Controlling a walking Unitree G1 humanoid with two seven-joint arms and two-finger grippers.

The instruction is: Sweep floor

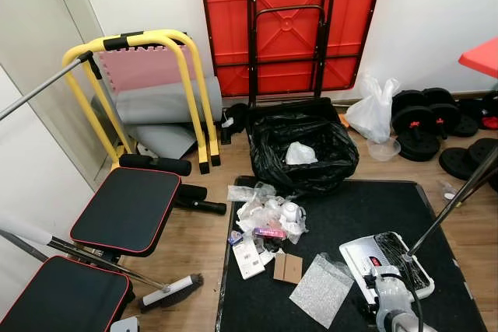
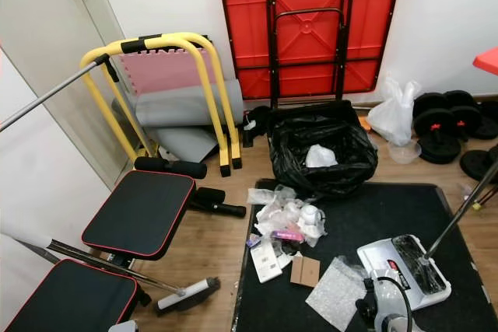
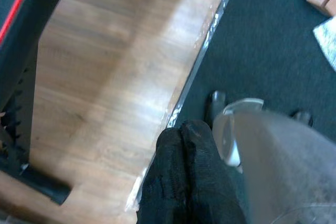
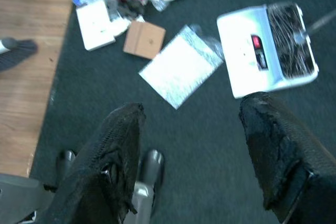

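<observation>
A red folding table (image 1: 292,25) leans on a white wall behind a glossy black rubbish bag (image 1: 303,153). Yellow bars (image 1: 144,75) frame a pink foam mat (image 1: 144,68); black bench pads (image 1: 128,209) carry red piping beside a dark mat (image 1: 350,215) on light wood flooring (image 1: 198,250)

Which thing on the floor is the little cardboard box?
Find the big black floor mat in front of the black rubbish bag. Below the pile of white wrappers lies a small flat brown cardboard box, the one brown piece, between white paper and silvery bubble wrap.

Litter pile (image 1: 268,223) on mat (image 1: 366,207), bin bag (image 1: 303,153) behind, dustpan (image 1: 385,266) right, broom (image 1: 173,291) left
</observation>
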